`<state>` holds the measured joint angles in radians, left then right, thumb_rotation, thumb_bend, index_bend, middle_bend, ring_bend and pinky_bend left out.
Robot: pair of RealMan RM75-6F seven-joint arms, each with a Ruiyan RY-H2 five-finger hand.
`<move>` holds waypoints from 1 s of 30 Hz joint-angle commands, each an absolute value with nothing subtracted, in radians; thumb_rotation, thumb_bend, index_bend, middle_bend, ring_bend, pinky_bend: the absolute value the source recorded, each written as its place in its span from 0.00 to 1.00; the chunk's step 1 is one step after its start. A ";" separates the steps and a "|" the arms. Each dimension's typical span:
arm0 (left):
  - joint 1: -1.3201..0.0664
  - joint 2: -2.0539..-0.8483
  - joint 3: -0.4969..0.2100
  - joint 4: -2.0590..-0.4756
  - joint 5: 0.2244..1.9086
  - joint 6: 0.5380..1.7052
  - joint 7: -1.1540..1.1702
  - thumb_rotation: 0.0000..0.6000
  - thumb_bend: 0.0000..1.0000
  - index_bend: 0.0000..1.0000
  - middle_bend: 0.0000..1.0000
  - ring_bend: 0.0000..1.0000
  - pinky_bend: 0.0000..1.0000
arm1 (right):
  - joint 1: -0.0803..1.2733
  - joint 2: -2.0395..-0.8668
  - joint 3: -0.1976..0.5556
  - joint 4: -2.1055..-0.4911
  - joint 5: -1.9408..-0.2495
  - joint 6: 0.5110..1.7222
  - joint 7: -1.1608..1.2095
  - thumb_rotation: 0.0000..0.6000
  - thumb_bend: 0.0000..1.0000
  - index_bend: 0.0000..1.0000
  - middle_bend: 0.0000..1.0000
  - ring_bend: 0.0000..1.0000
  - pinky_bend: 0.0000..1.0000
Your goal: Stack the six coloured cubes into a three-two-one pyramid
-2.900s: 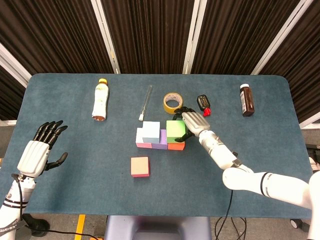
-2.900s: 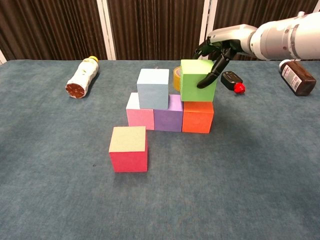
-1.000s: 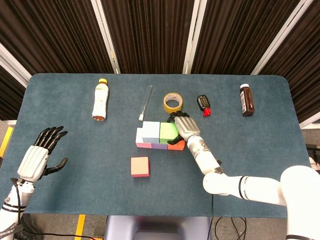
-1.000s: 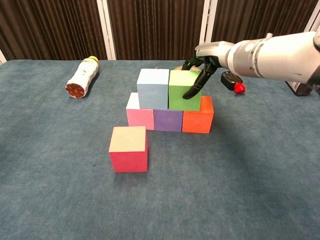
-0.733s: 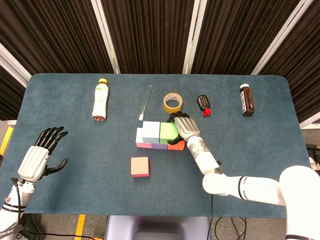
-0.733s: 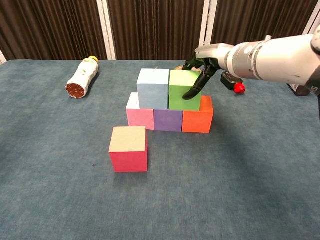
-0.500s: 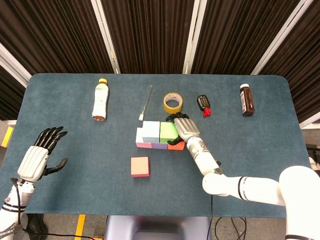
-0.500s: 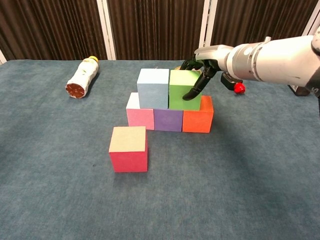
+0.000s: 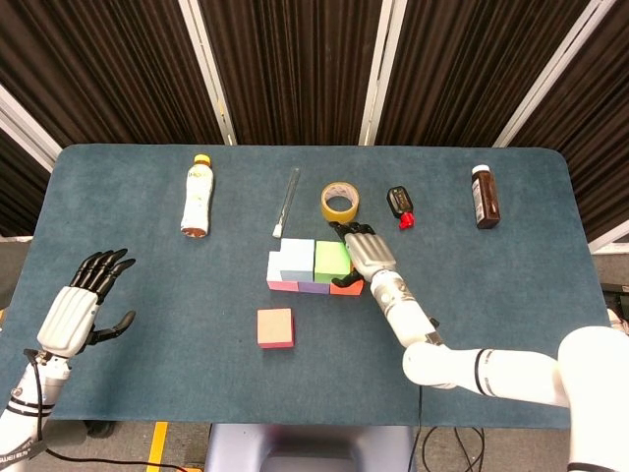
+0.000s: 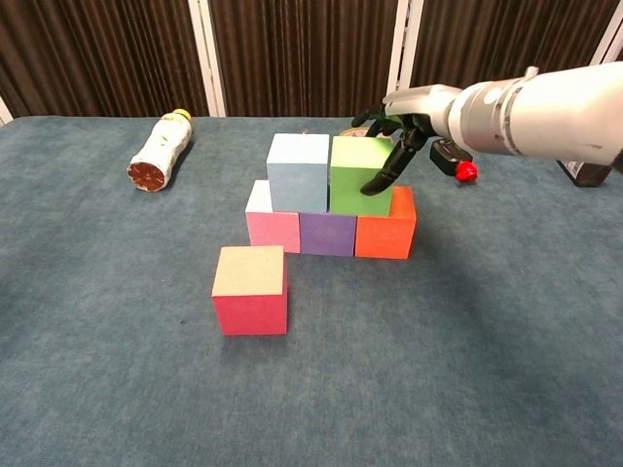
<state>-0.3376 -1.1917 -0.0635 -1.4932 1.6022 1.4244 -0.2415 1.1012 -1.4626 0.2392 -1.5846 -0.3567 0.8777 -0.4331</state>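
The pink [image 10: 273, 229], purple [image 10: 327, 233] and orange [image 10: 384, 233] cubes form a row on the table. The light blue cube [image 10: 298, 170] and the green cube [image 10: 355, 175] sit side by side on top of that row. My right hand [image 10: 409, 122] reaches over the green cube [image 9: 331, 258], with fingers behind it and one on its front right face. A red cube [image 10: 250, 302] with a tan top lies alone in front of the stack. At the table's left edge my left hand [image 9: 74, 310] hovers with spread fingers, holding nothing.
A white bottle [image 9: 198, 197] lies at the back left. Behind the stack are a thin tube [image 9: 287, 202] and a yellow tape roll [image 9: 339, 202]. A black and red object [image 9: 400, 205] and a brown bottle [image 9: 484, 197] are further right.
The green cube moved from above the orange cube leftward against the light blue cube. In the last half second my right hand shifted slightly right on it. The left hand hardly moved.
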 commanded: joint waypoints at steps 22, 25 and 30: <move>-0.505 -1.134 -0.130 -1.531 1.514 1.170 -0.330 1.00 0.32 0.19 0.05 0.00 0.07 | 0.998 -1.119 0.294 -1.810 -0.505 0.752 -0.255 1.00 0.31 0.15 0.18 0.07 0.14; -0.492 -1.136 -0.120 -1.551 1.513 1.184 -0.319 1.00 0.31 0.20 0.05 0.00 0.07 | 1.057 -1.126 0.288 -1.799 -0.479 0.708 -0.285 0.98 0.30 0.19 0.18 0.07 0.14; -0.459 -1.157 -0.109 -1.568 1.508 1.231 -0.327 1.00 0.31 0.20 0.05 0.00 0.07 | 1.178 -1.168 0.257 -1.782 -0.368 0.709 -0.359 0.86 0.22 0.22 0.18 0.06 0.14</move>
